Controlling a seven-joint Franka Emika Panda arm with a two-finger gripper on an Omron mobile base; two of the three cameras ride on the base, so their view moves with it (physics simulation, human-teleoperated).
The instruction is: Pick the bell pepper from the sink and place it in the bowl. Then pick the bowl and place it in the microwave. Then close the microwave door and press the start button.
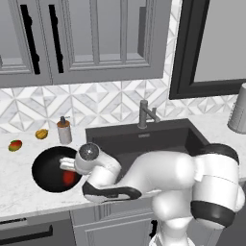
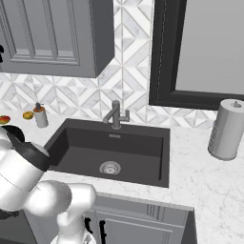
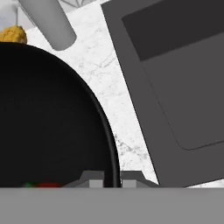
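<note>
Left base view: my arm folded low over counter edge, my gripper (image 3: 112,178) straddling bowl (image 1: 48,169) rim, jaws clamped on it. One bell pepper (image 1: 69,178) inside bowl. Two fruits, one soap bottle (image 1: 64,130) beyond.

The bowl (image 1: 48,169) is glossy black and smooth. The sink (image 2: 114,150) looks matt dark grey, with a shiny metal drain (image 2: 110,167) and a brushed grey metal faucet (image 2: 116,115). The table (image 2: 214,186) is polished white marble with fine grey veins.
</note>
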